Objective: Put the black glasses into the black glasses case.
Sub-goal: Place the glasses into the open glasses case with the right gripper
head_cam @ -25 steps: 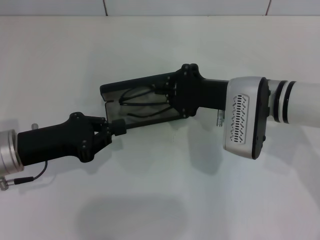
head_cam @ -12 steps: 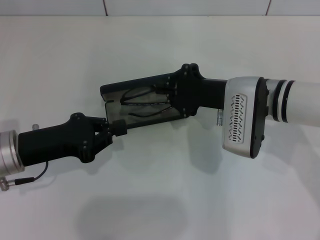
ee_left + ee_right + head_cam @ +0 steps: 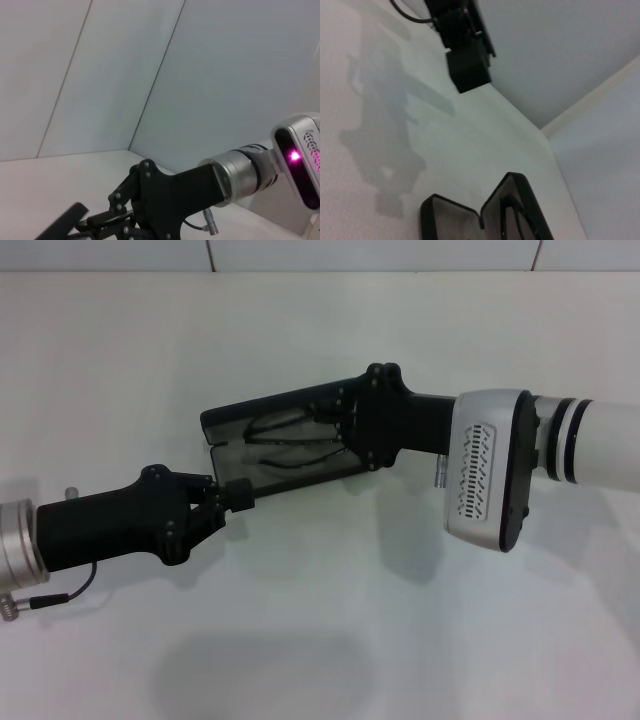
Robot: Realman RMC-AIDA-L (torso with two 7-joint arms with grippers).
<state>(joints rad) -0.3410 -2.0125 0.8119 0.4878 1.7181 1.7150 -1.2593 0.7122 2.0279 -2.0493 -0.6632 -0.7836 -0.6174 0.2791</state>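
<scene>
Bench (image 3: 420, 640) surface is plain white and carries the black glasses case (image 3: 275, 445), which you will find near the middle of the head view, lying open with its lid raised along the far edge. Inside the case you can see the black glasses (image 3: 285, 440) — thin rims and temple arms lying on the grey lining of the tray.

Check the left gripper (image 3: 235, 495) first. It reaches in from your lower left, and its jaws are pinched together above the near left corner of the case tray, with the tip clear of the rim. In the right wrist view the same gripper (image 3: 466, 62) shows far off as a black block above the bench, and the open case (image 3: 485, 217) appears in the foreground with its lid up.

Next, check the right gripper (image 3: 340, 430). It comes in from your right and sits directly over the right end of the case, above the glasses. Its black linkage covers the fingertips — you cannot tell from any view how far the jaws are spread or whether they grip the frame.

In the left wrist view you see the right gripper (image 3: 107, 222) at the lower edge.
</scene>
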